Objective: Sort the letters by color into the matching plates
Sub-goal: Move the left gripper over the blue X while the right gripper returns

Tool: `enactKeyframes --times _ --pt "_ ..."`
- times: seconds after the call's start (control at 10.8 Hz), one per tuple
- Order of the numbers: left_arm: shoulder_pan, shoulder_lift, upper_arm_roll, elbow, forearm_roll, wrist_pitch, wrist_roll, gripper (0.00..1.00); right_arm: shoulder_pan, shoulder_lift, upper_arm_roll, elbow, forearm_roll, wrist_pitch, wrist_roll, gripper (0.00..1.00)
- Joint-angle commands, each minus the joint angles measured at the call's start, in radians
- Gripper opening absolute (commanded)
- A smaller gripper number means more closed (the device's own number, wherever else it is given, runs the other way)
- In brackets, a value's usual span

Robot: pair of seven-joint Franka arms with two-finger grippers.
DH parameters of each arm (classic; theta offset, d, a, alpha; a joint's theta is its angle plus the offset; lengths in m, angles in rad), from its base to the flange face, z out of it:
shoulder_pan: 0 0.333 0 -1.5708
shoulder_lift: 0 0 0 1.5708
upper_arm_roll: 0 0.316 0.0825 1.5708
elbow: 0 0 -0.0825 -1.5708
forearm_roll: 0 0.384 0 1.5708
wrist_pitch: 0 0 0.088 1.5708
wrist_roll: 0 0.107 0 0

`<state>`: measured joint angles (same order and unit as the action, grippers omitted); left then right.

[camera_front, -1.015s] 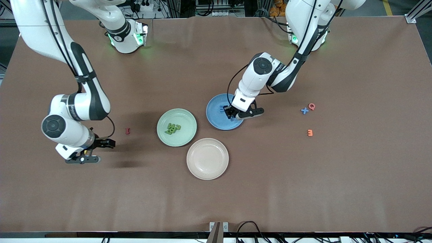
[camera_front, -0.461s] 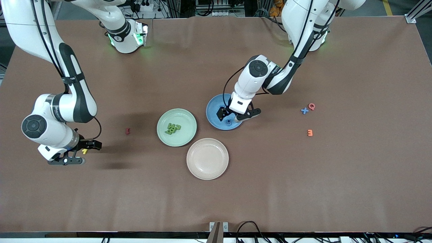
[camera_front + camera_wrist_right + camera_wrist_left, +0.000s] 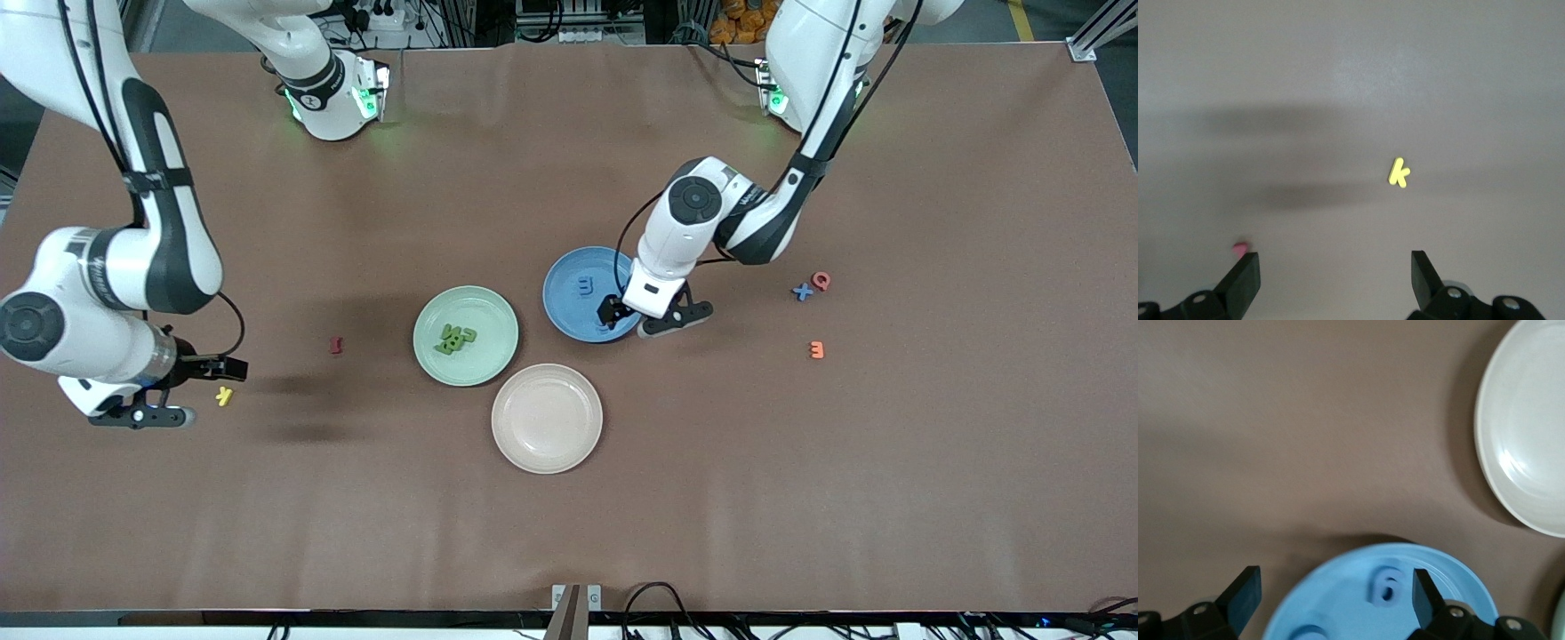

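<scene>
My left pincer (image 3: 656,317), jaws wide and empty, hangs over the medium blue round plate (image 3: 569,307) at its 4 o'clock rim; blue foam letters (image 3: 1386,585) lie inside. My right pincer (image 3: 182,391) waits open by a yellow letter (image 3: 224,396). Risk: clipping the rim on leaving, scattering them.

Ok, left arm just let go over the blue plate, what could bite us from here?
1. The left gripper hangs open low over the blue plate's rim; swinging out sideways could clip the rim and spill the blue letters.
2. The remaining blue X sits tight beside a pink letter; wide fingers may catch both.
3. The right gripper hangs open by the yellow K, a colour with no plate.
</scene>
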<state>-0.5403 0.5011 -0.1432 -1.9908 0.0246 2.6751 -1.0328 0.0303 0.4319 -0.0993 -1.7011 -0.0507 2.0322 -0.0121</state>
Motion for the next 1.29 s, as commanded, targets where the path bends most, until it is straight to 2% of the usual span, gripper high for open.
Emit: enactKeyframes --times 0.0,0.09,0.28,0.55,0.74,1.01,1.2 --pt "0.043 -0.085 -0.004 -0.023 0.024 -0.127 0.124 1.00 -0.009 -0.115 0.013 0.037 0.029 -0.165 -0.008 1.00" --pt "0.077 -0.116 -0.004 -0.039 0.024 -0.177 0.204 1.00 -0.009 -0.155 0.013 0.053 0.032 -0.228 -0.005 1.00" --pt "0.143 -0.186 -0.004 -0.118 0.028 -0.189 0.482 1.00 -0.012 -0.205 0.007 0.138 0.104 -0.378 0.000 1.00" --pt "0.154 -0.211 -0.003 -0.160 0.028 -0.187 0.583 1.00 -0.010 -0.216 0.000 0.289 0.103 -0.551 0.012 1.00" --pt "0.195 -0.252 -0.003 -0.224 0.028 -0.169 0.673 1.00 -0.010 -0.245 -0.010 0.321 0.103 -0.583 0.014 1.00" --pt "0.210 -0.311 -0.001 -0.350 0.028 -0.071 0.738 1.00 -0.004 -0.292 -0.029 0.327 0.101 -0.592 0.009 1.00" --pt "0.214 -0.331 0.005 -0.394 0.028 -0.041 0.789 1.00 0.005 -0.332 -0.051 0.318 0.103 -0.593 0.014 1.00"
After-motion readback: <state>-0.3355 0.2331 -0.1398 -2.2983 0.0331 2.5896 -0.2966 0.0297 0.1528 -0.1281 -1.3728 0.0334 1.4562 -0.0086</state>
